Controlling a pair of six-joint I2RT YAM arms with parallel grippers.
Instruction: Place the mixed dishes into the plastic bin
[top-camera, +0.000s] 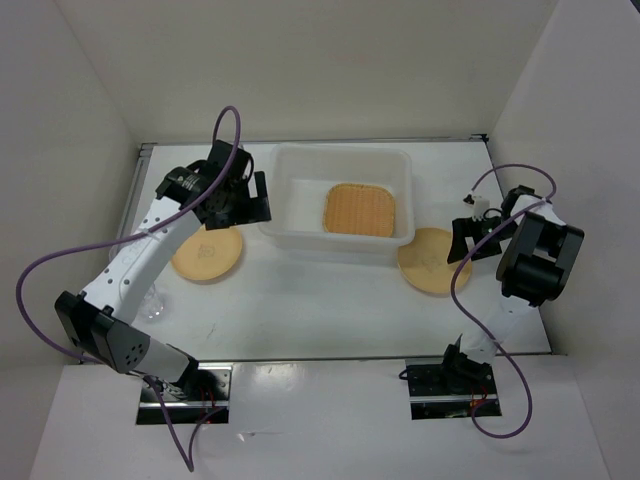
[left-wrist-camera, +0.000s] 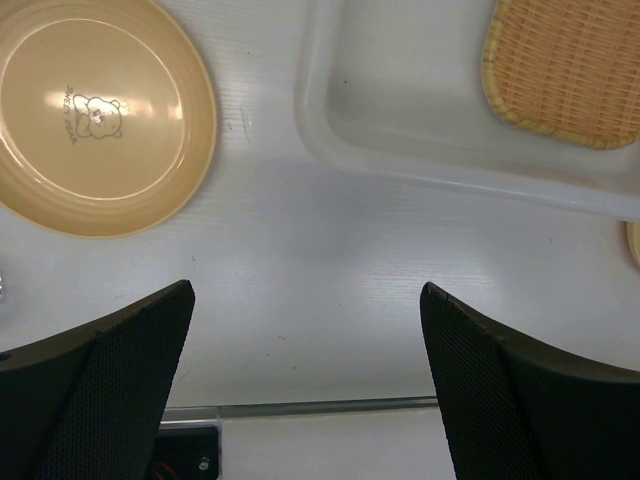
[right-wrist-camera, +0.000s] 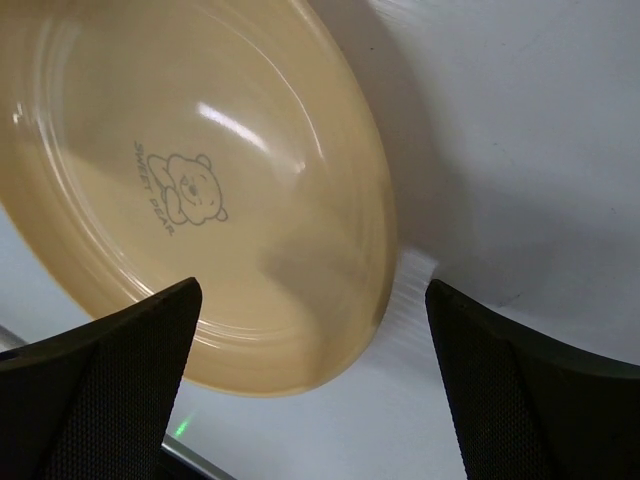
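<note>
Inside the plastic bin (top-camera: 298, 200) lies 1 woven plate (top-camera: 360, 209).

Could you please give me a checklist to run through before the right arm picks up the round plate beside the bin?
1. Right claw open and empty: ok.
2. Rim of the right round plate inside the claw's opening: ok.
3. Claw touching that plate: cannot tell.
4. Room in the plastic bin: ok, only the woven plate lies inside.
5. Left claw out of the bin: ok, it is open over bare table beside it.
6. All dishes binned: not ok, the left round plate is on the table.
</note>
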